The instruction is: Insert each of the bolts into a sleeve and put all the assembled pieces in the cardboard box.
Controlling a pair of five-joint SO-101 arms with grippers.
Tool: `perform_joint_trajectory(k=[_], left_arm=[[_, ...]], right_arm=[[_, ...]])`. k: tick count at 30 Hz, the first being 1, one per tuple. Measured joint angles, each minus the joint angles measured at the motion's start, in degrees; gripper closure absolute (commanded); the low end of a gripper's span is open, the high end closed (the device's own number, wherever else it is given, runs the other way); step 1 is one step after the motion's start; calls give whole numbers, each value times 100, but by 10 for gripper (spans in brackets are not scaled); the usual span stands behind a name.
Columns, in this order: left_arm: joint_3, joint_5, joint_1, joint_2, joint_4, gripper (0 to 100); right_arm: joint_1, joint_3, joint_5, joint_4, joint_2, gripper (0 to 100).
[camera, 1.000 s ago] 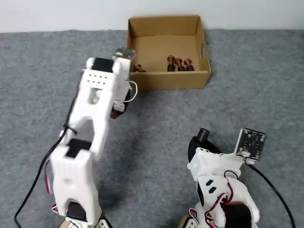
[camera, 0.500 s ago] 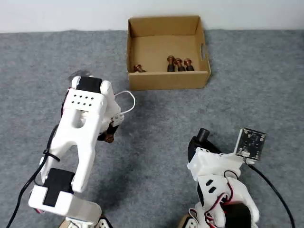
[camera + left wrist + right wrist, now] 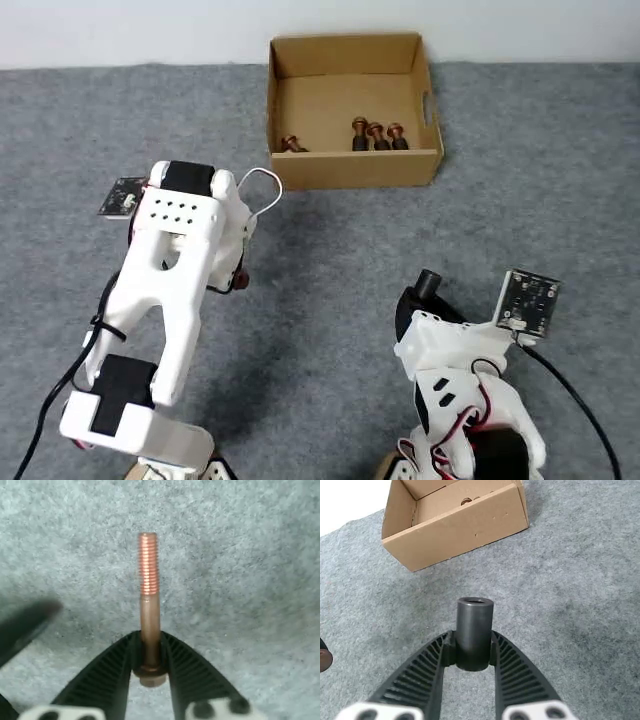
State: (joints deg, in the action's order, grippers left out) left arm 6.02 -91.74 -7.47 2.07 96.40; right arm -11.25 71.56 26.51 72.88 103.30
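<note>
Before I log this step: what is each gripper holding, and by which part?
Left gripper holds a copper bolt by the shank beside its head; right gripper holds a dark sleeve by the half nearer the wrist.

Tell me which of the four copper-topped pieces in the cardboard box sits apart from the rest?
The piece by the left wall of the box; the other three cluster in a row nearer the right wall.

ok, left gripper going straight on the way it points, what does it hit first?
Most likely the grey felt table mat. The left gripper has its jaws shut on the copper-coloured threaded bolt, so the bolt's tip would touch first. Nothing else shows in that line; the gap is unclear.
</note>
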Motion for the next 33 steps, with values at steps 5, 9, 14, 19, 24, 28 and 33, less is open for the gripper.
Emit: perform_joint_trajectory(k=[5, 9, 14, 19, 24, 28, 33], left_arm=[[0, 835, 0, -105, 97, 713], [0, 2084, 18, -105, 237, 713], [9, 4413, 229, -105, 237, 714], [9, 7138, 501, -105, 237, 788], [9, 10374, 677, -105, 237, 846], [9, 13160, 686, -105, 237, 848], [9, 15218, 686, -105, 237, 845]], right_arm=[[0, 0, 0, 0, 0, 991], [0, 0, 0, 0, 0, 991], [0, 0, 0, 0, 0, 991], [0, 0, 0, 0, 0, 991], [0, 0, 0, 0, 0, 991], [0, 0, 0, 0, 0, 991], [0, 0, 0, 0, 0, 991]])
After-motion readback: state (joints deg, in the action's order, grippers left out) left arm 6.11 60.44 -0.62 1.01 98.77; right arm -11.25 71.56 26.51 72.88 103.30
